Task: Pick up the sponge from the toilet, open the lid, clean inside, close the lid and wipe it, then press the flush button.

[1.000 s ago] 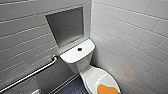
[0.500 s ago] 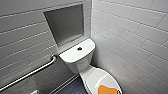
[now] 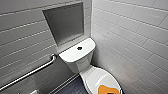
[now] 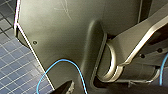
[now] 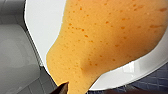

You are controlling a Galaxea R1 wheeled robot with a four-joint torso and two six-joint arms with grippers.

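two walls (image 3: 130, 37) of pale oblong tiles meet in a corner behind the toilet (image 3: 82, 63), which is white and glossy and stands on a dark floor (image 3: 71, 88) of small square tiles with pale grout; the same tiling shows in the left wrist view. a recessed grey niche (image 3: 65, 23) is set in the wall just above the tank top (image 3: 75, 53). a metal grab bar (image 3: 31, 73) runs slanted along the wall on the left side of the toilet. the flush button (image 3: 79, 48), small, round and dark, sits in the middle of the tank top. the lid (image 3: 96, 76) is down, shut over the bowl. the sponge (image 3: 108, 89), bright orange, lies flat on the lid toward its front end, cut by the lower edge of the head view. in the right wrist view the sponge looms large with its pores plain, lying on the white lid, with floor beyond the lid's rim. the right gripper (image 5: 61, 89) shows there as a dark tip right at the sponge's edge, very near; touching or not, cannot tell, and how wide it stands, cannot tell. the left gripper (image 4: 66, 87) shows as a dark tip in front of the large grey plate, beside a looping blue cable (image 4: 62, 67); how wide it stands, cannot tell either.
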